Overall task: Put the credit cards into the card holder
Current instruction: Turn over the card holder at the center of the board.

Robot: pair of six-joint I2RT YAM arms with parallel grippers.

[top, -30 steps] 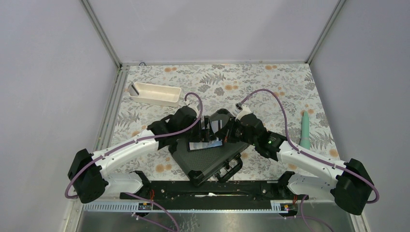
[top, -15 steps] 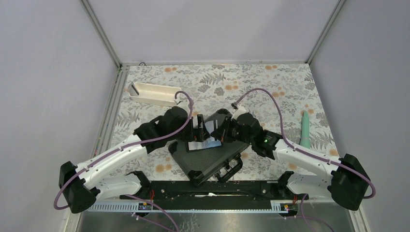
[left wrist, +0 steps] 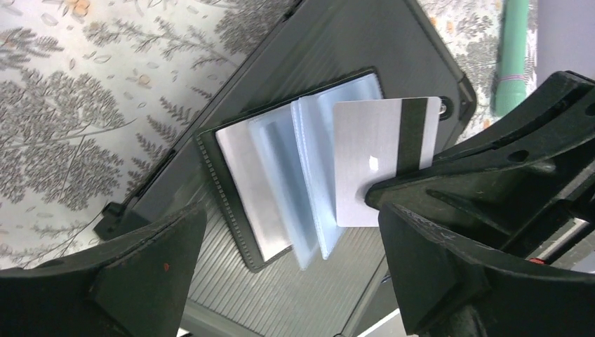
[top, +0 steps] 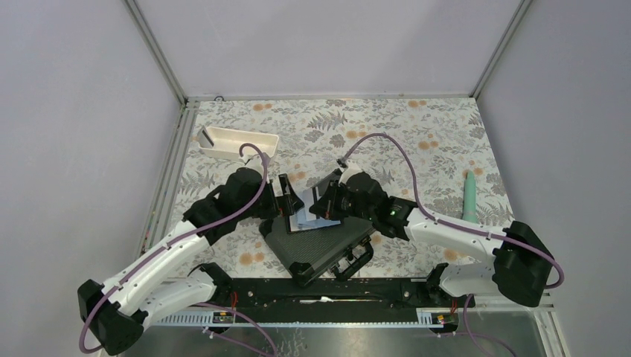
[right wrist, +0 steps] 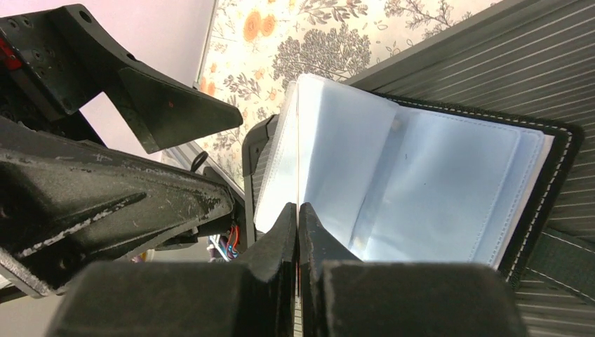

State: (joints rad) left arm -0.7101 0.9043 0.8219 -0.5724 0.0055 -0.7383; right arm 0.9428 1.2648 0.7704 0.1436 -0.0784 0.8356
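The card holder (top: pixel 301 221) lies open on a black hard case, its clear pockets fanned up (left wrist: pixel 242 168) (right wrist: pixel 435 189). My right gripper (top: pixel 325 210) (right wrist: pixel 298 214) is shut on one of the credit cards, a white card with a black stripe (left wrist: pixel 372 161). In the right wrist view the card shows edge-on (right wrist: pixel 298 140), standing just above the holder's pockets. My left gripper (top: pixel 286 195) (left wrist: pixel 291 274) hangs open at the holder's left side, with nothing between its fingers. Another card shows in the left end of the white tray.
The black hard case (top: pixel 320 249) with its handle (top: pixel 356 262) sits at the table's near middle. A long white tray (top: pixel 238 143) stands at the back left. A green cylinder (top: pixel 469 199) lies at the right on the floral cloth.
My left gripper has opened wider and drawn back to the left. My right gripper has moved left with the card, over the open holder.
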